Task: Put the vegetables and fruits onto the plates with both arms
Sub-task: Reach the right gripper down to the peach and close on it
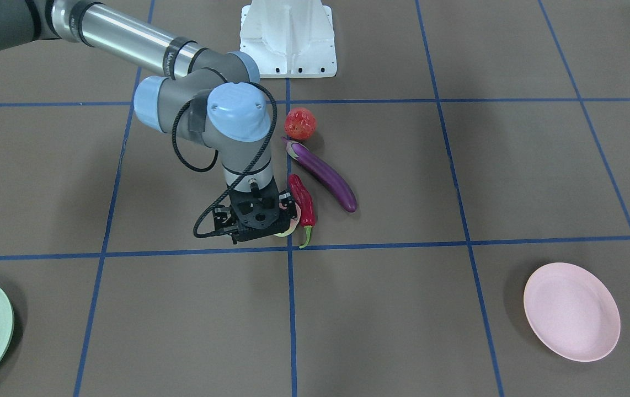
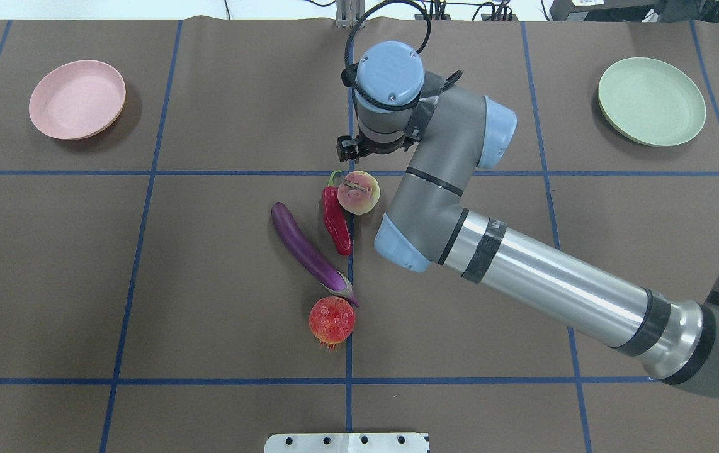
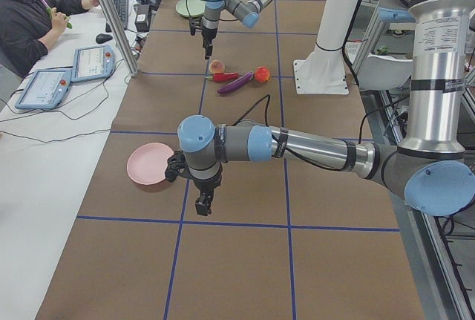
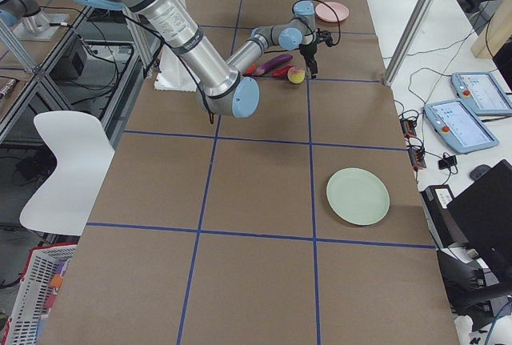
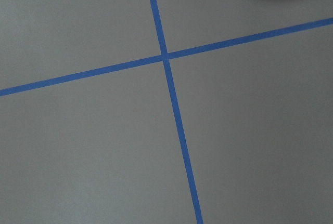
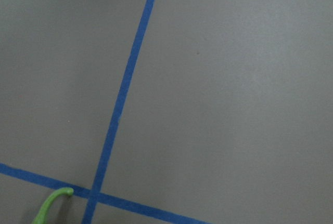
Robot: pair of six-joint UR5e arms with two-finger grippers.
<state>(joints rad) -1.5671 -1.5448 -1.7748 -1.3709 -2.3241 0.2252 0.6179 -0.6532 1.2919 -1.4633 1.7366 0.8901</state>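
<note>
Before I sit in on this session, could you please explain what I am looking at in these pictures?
This is a two-armed robot at a brown table marked with blue tape. Two pictures look down on the table from opposite sides, and two look along it from either end. The last two come from small cameras on the wrists and show mostly bare tabletop.

In the middle lie a peach, a red chili, a purple eggplant and a round red fruit. A pink plate and a green plate sit far apart, with nothing on them.

The right end effector hangs right by the peach, holding nothing. The left end effector hovers beside the pink plate, also holding nothing. Both are open.
</note>
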